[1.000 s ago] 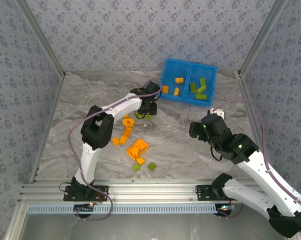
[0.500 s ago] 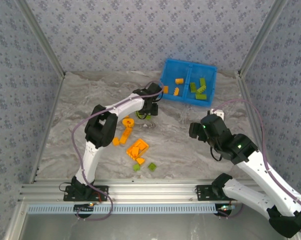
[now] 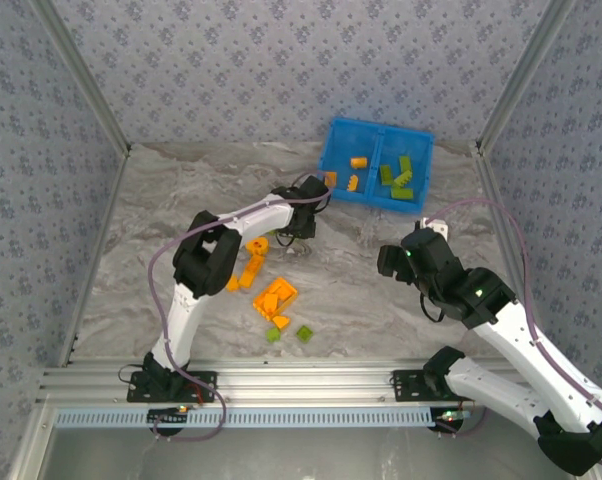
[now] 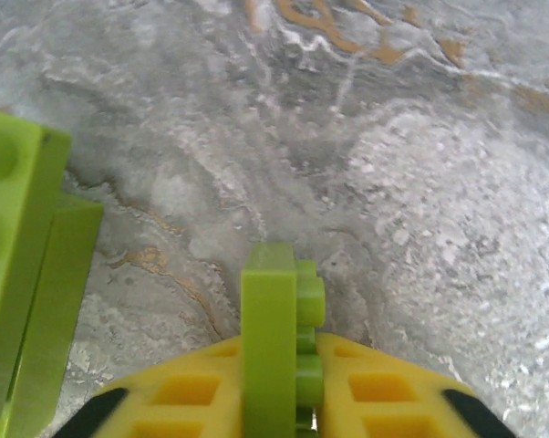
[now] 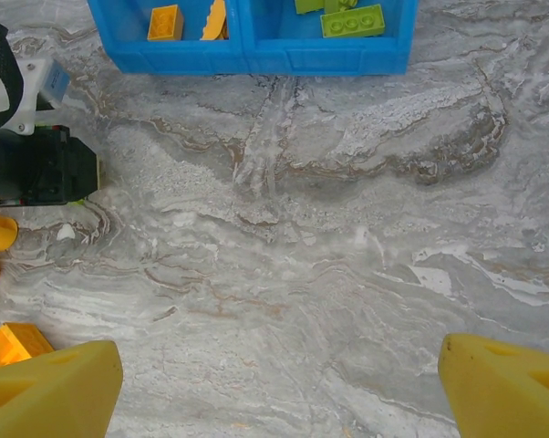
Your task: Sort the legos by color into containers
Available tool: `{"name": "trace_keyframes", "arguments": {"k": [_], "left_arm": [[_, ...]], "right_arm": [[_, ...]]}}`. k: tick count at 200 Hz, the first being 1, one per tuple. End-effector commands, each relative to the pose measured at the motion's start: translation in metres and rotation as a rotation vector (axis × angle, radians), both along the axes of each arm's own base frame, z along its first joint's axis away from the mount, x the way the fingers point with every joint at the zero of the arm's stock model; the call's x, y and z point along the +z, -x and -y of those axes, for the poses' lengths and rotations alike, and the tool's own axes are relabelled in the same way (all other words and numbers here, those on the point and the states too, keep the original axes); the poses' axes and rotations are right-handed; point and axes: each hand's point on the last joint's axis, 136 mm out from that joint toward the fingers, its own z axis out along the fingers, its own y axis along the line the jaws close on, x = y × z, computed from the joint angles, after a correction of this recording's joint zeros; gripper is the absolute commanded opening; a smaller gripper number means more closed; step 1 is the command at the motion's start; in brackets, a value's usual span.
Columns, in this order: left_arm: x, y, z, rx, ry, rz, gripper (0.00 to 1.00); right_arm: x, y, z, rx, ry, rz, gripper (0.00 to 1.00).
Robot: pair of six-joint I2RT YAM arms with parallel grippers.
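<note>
Claws: two; left claw [image 4: 276,383] clamped on one lime green brick [image 4: 267,292], right claw [image 5: 274,391] spread wide, gripping nothing.
Held brick: upright between yellow fingers [image 4: 384,392], second green brick [image 4: 19,274] just beside.
Bin: one blue bin [image 5: 256,57], two compartments; three orange bricks [image 3: 359,160] left, green bricks [image 3: 401,178] right.
Table [image 3: 181,200]: one orange plate [image 3: 275,296], two loose green bricks [image 3: 304,332] near the front edge.

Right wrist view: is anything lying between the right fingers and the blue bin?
No: the right wrist view shows that stretch of marble table bare, from the right fingers up to the blue bin's front wall.
</note>
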Motion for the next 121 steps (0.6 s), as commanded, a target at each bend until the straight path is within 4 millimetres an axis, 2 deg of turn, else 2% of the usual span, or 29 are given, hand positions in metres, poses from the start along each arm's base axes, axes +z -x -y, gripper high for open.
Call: {"name": "trace_keyframes", "arguments": {"k": [1, 22, 39, 44, 51, 59, 87, 121], "left_arm": [[-0.002, 0.028, -0.004, -0.013, 0.021, -0.104, 0.11], [0.045, 0.028, 0.035, -0.078, 0.132, -0.028, 0.09], [0.089, 0.029, 0.079, -0.172, 0.204, 0.056, 0.09], [0.094, 0.031, 0.088, -0.198, 0.206, 0.070, 0.09], [0.114, 0.029, 0.109, -0.236, 0.236, 0.116, 0.09], [0.128, 0.026, 0.128, -0.271, 0.257, 0.157, 0.09], [0.154, 0.002, 0.184, -0.331, 0.325, 0.299, 0.09], [0.174, -0.038, 0.232, -0.405, 0.431, 0.508, 0.11]], "right_arm": [[0.005, 0.004, 0.003, -0.022, -0.027, -0.002, 0.92], [0.014, 0.008, 0.008, -0.037, -0.044, 0.021, 0.92], [0.022, 0.014, 0.018, -0.070, -0.060, 0.047, 0.92], [0.025, 0.016, 0.022, -0.082, -0.063, 0.057, 0.92], [0.027, 0.020, 0.028, -0.103, -0.068, 0.070, 0.92], [0.030, 0.024, 0.035, -0.125, -0.076, 0.086, 0.92], [0.039, 0.037, 0.052, -0.171, -0.114, 0.139, 0.92], [0.042, 0.047, 0.058, -0.172, -0.139, 0.142, 0.92]]}}
